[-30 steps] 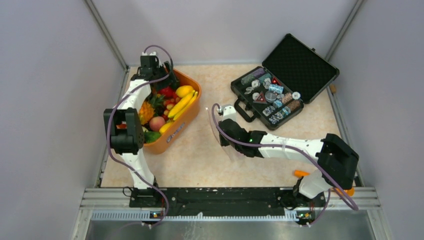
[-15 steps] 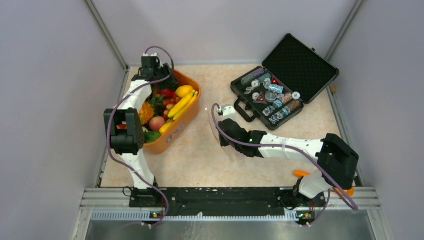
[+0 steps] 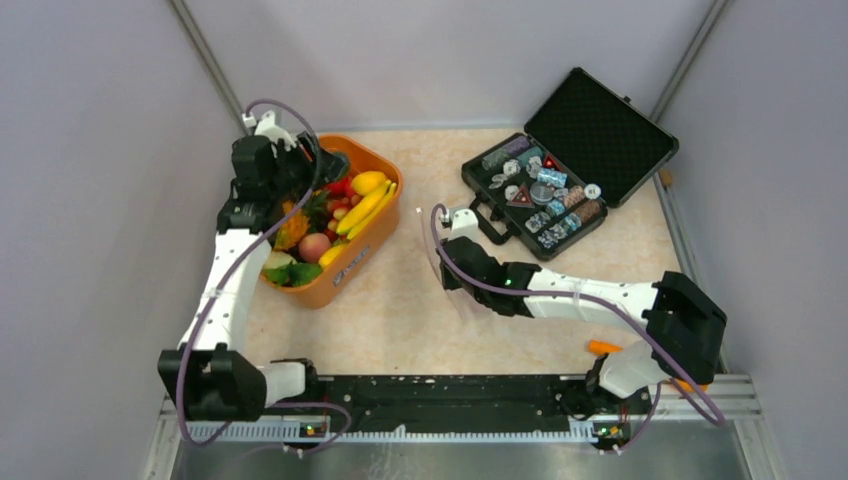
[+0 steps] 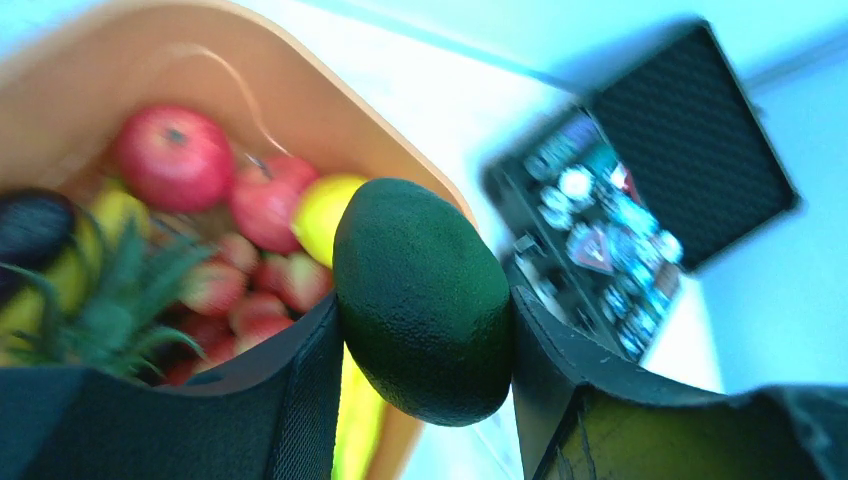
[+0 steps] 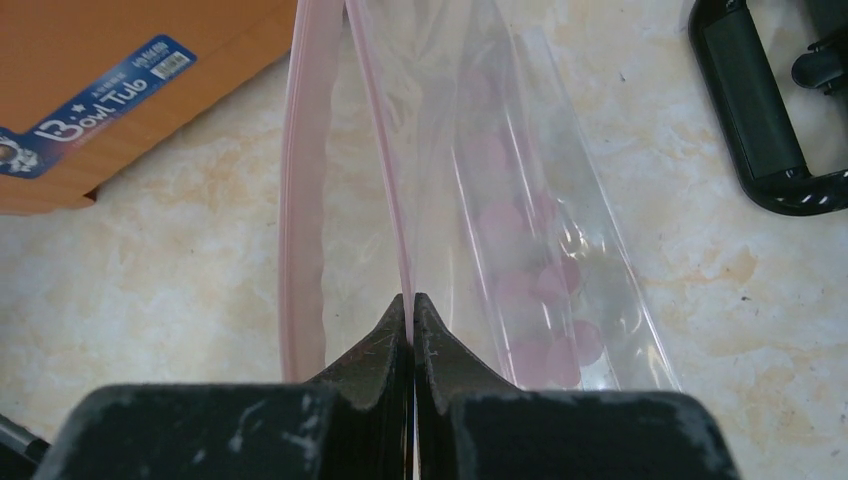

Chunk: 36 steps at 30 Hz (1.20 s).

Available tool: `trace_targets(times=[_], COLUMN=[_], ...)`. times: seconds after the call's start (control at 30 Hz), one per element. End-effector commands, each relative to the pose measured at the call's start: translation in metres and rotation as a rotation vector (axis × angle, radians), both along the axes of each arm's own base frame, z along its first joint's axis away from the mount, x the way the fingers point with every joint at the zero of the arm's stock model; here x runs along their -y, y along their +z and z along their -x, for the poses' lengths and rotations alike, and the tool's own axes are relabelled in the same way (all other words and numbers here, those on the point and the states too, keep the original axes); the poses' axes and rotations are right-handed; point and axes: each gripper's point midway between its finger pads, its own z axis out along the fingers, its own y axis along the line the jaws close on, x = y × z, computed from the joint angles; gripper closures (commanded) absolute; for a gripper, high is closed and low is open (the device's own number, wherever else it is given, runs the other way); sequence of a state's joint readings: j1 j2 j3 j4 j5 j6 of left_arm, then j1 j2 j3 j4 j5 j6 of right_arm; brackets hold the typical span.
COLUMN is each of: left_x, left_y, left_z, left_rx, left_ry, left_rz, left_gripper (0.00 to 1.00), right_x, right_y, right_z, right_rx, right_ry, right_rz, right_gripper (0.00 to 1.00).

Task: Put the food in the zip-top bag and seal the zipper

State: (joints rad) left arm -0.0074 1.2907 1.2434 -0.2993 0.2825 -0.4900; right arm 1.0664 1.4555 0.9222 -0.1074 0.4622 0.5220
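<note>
My left gripper (image 4: 425,300) is shut on a dark green avocado-like toy (image 4: 420,250) and holds it above the orange basket (image 4: 330,110). In the top view the left gripper (image 3: 310,168) hangs over the basket's far end (image 3: 375,235). The basket holds the food: bananas (image 3: 365,205), an apple (image 3: 314,246), red apples (image 4: 172,157), a pineapple. My right gripper (image 5: 411,300) is shut on one pink zipper strip (image 5: 385,190) of the clear zip-top bag (image 5: 520,200). The other strip (image 5: 300,200) hangs apart to the left, so the mouth is open. In the top view the bag (image 3: 440,280) hangs at the right gripper (image 3: 447,245), mid-table.
An open black hard case (image 3: 570,170) of chips stands at the back right, its handle (image 5: 760,110) close to the bag. A small orange piece (image 3: 603,347) lies by the right arm's base. Grey walls close in both sides.
The left arm has swung to the front and to the left, lifting its gripper out of the basket's far end with the green toy. The right arm and bag have barely moved.
</note>
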Motion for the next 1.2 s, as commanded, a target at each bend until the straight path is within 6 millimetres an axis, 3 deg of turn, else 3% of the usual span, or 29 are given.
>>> trace_targets(times=[0.0, 0.27, 0.4, 0.53, 0.83, 1.17], left_x=[0.054, 0.117, 0.137, 0.154, 0.157, 0.168], left_y=[0.007, 0.007, 0.008, -0.020, -0.052, -0.072], left_z=[0.052, 0.139, 0.156, 0.170, 0.162, 0.153], left_rx=[0.010, 0.008, 0.007, -0.090, -0.194, -0.276], left_ry=[-0.279, -0.563, -0.623, -0.679, -0.588, -0.577], left_rz=[0.200, 0.387, 0.437, 0.456, 0.409, 0.367], left_gripper=[0.75, 0.76, 0.75, 0.75, 0.73, 0.74], right_x=[-0.003, -0.001, -0.002, -0.002, 0.001, 0.002], right_y=[0.028, 0.030, 0.026, 0.026, 0.024, 0.021], right_z=[-0.007, -0.008, -0.007, -0.006, -0.006, -0.008], right_rx=[0.060, 0.069, 0.058, 0.054, 0.055, 0.065], right_ry=[-0.034, -0.052, -0.051, -0.053, -0.057, -0.053], right_rz=[-0.108, -0.119, -0.119, -0.121, -0.110, -0.058], right_gripper=[1.00, 1.00, 1.00, 1.00, 1.00, 1.00])
